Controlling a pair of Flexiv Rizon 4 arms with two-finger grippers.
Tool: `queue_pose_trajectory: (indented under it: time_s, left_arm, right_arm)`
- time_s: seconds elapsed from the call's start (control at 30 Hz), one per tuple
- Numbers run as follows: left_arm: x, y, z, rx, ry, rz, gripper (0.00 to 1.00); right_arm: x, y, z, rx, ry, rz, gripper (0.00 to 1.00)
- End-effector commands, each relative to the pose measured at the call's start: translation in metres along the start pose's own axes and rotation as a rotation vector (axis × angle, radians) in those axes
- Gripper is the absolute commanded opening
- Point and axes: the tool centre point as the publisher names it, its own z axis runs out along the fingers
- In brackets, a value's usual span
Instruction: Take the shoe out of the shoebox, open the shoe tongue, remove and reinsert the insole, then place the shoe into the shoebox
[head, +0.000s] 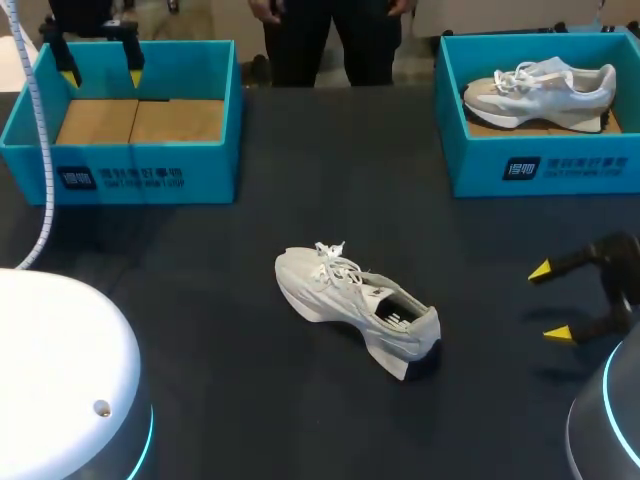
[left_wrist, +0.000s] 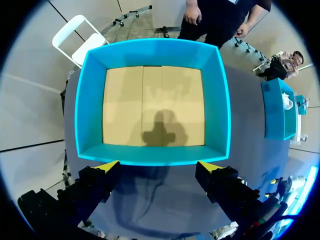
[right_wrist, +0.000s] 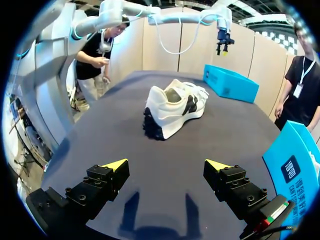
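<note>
White sneaker (head: 355, 305) lies mid desk (head: 220, 260). Left hand (head: 101, 75) wide over left teal shoebox (head: 140, 175); right hand (head: 549, 302) wide, apart from sneaker's heel.

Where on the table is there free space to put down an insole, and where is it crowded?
The table is bare between the white shoe and the left box, and between that shoe and the right gripper. The left box is empty inside, under the left gripper. The right box is crowded: a second shoe lies in it.
</note>
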Motion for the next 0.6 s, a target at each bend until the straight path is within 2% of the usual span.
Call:
queue_pose_trajectory:
  time_s: [0.03, 0.3, 0.6]
  left_arm:
    - [0.0, 0.0, 0.0, -0.001, -0.001, 0.0, 1.0]
    - [0.0, 0.0, 0.0, -0.001, -0.001, 0.0, 1.0]
    - [0.0, 0.0, 0.0, -0.001, -0.001, 0.0, 1.0]
  right_arm:
    - [-0.008, 0.0, 0.007, -0.01, -0.007, 0.018, 1.0]
    - [-0.013, 0.01, 0.023, 0.004, -0.078, 0.088, 1.0]
    - [-0.013, 0.016, 0.042, -0.02, -0.168, 0.15, 1.0]
